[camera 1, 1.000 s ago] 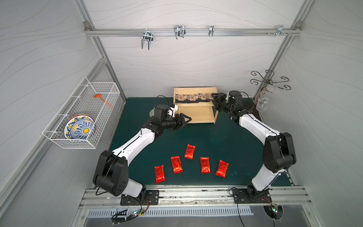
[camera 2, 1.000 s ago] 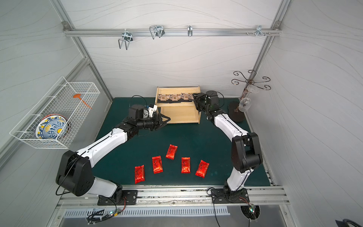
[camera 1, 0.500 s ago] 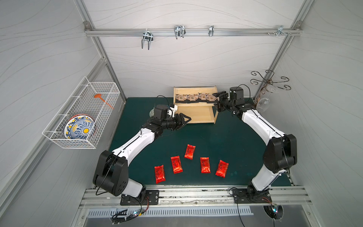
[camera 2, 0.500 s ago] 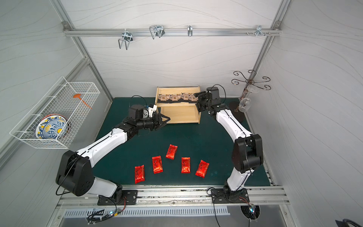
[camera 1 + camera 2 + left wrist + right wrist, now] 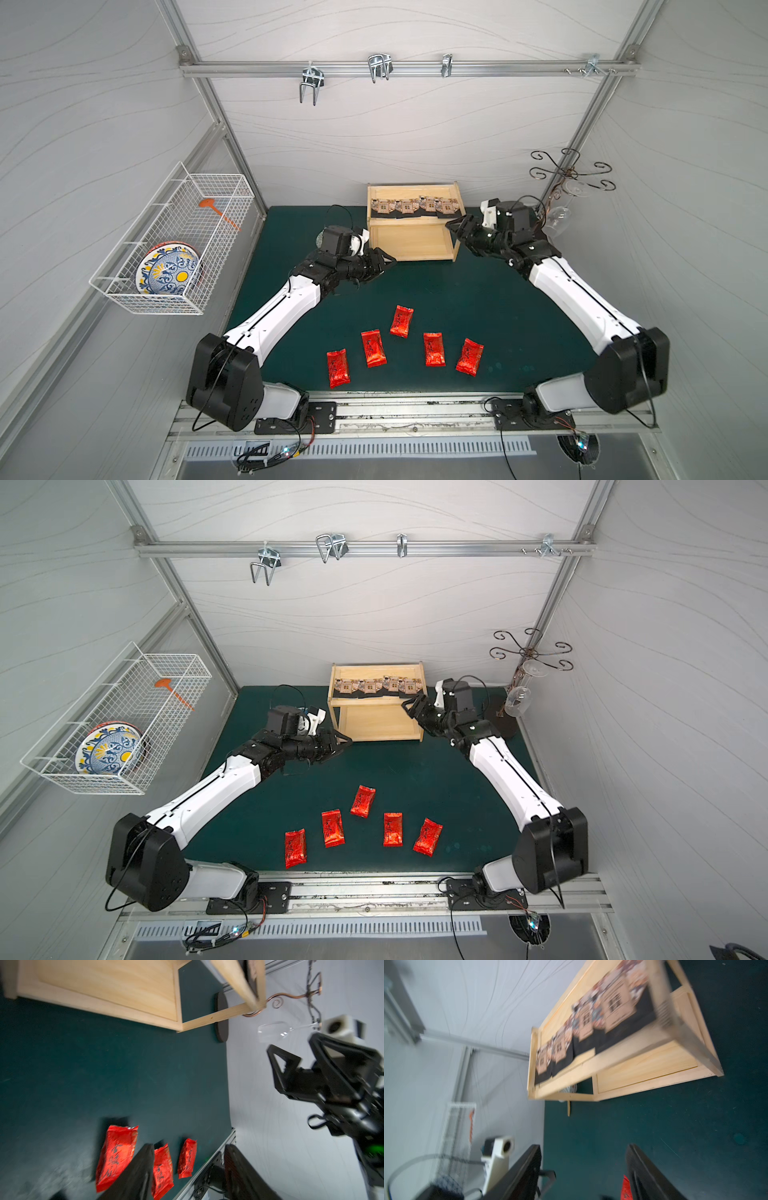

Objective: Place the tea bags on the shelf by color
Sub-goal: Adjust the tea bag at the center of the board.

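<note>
Dark green mat (image 5: 478,299) bears glossy red foil sachets (image 5: 434,349).

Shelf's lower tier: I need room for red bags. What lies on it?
The lower tier's visible front looks bare; its back is hidden under the top tier, holding four beige bags.

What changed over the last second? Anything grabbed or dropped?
The right gripper backed off the top tier of the shelf, coming down and forward. It now hangs open and empty beside the shelf's right end. No grab or release is visible. Unchanged: the left gripper is open in front of the shelf, four beige bags are on the top tier, and five red bags are on the mat.
</note>
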Action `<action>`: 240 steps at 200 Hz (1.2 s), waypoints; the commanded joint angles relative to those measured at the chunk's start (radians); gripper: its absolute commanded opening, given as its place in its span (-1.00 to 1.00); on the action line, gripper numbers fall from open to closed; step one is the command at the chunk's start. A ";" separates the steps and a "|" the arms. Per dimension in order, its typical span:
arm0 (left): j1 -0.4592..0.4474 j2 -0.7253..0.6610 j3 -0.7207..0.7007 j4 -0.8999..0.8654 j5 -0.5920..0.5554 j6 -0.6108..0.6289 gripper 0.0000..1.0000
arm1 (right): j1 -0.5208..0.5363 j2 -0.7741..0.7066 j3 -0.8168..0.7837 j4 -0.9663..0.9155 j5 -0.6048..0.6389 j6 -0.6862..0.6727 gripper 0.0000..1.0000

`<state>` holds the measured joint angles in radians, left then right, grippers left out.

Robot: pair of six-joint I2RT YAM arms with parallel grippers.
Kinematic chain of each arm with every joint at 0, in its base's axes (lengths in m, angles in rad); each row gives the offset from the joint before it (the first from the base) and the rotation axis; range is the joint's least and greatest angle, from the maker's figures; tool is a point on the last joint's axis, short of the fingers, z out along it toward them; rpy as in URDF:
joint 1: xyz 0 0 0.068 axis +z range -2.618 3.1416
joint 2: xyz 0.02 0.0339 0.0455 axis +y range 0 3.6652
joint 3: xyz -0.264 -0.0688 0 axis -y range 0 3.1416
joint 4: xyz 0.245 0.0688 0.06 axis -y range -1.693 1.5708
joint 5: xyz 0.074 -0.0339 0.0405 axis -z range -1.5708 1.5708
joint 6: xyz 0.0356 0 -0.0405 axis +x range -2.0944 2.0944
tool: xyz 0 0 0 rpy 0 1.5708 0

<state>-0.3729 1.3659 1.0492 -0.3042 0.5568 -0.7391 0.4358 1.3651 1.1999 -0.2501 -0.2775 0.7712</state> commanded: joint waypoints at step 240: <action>0.045 0.050 -0.222 -0.050 0.009 0.031 0.15 | 0.483 0.340 -0.276 0.083 0.285 -0.628 0.43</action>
<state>-0.3370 1.4002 0.8318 -0.4053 0.5396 -0.6960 0.9665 1.7020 0.9043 -0.1791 0.0219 0.1581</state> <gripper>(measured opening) 0.575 0.718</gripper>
